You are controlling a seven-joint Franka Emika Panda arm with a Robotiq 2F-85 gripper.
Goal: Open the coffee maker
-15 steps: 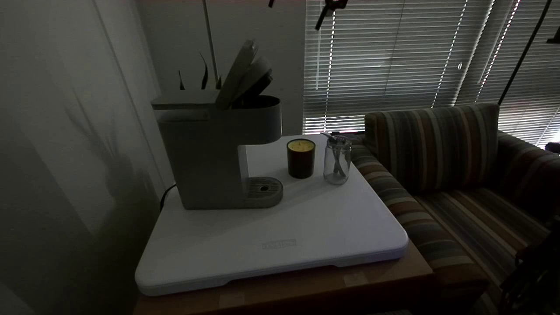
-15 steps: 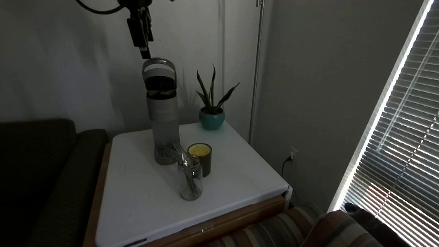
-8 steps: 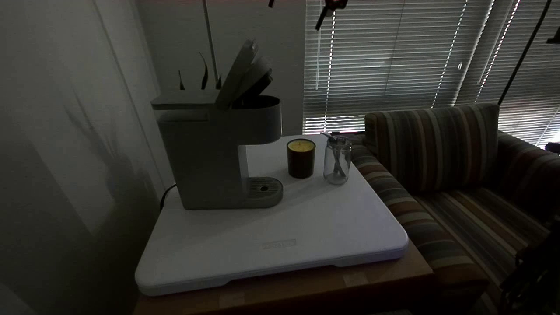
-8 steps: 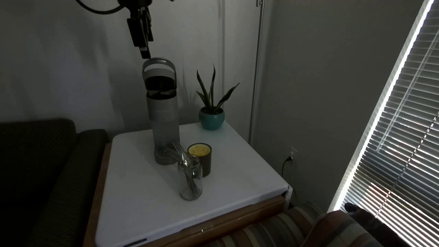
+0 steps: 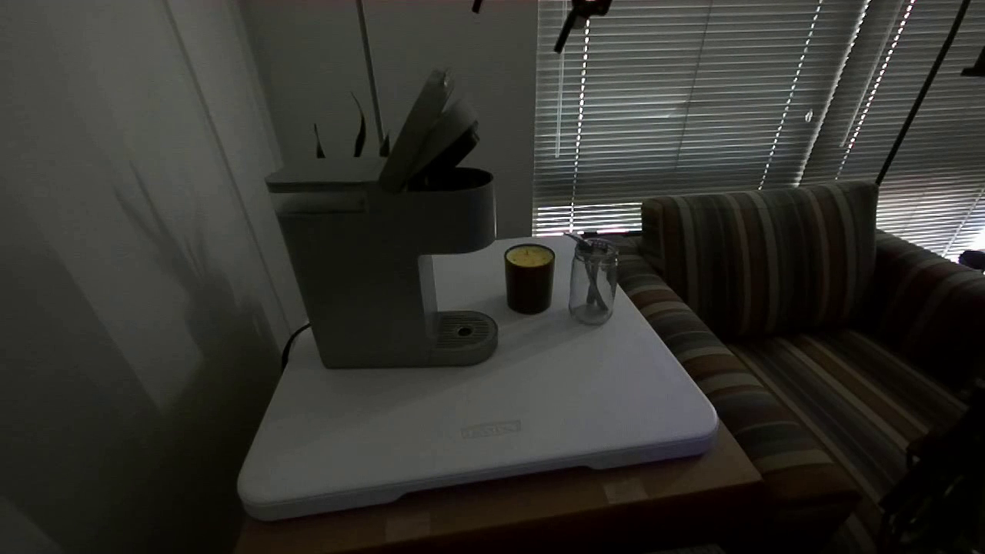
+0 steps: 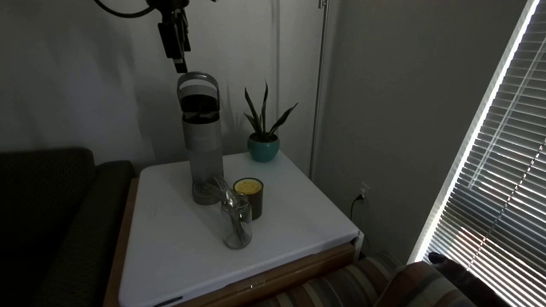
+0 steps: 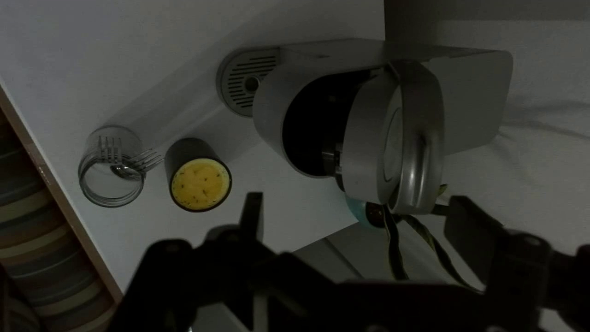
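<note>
The grey coffee maker [image 5: 354, 285] stands upright on a white board; it also shows in an exterior view [image 6: 204, 145] and in the wrist view [image 7: 304, 101]. Its lid [image 5: 427, 138] is raised and tilted back, with the dark chamber [image 7: 313, 129] exposed. The metal lid handle [image 7: 421, 138] stands up; it also shows in an exterior view [image 6: 198, 75]. My gripper [image 7: 349, 203] is open and empty, its fingers wide apart. In an exterior view, the gripper [image 6: 181, 68] hangs above the lid handle; in another, only its fingertips [image 5: 565, 35] show at the top edge.
A dark candle cup [image 5: 529, 285] and a clear glass jar [image 5: 592, 285] with forks and a spoon stand in front of the coffee maker. A plant in a teal pot [image 6: 263, 148] stands beside it. A striped armchair [image 5: 762, 261] and walls border the white board [image 5: 492, 400].
</note>
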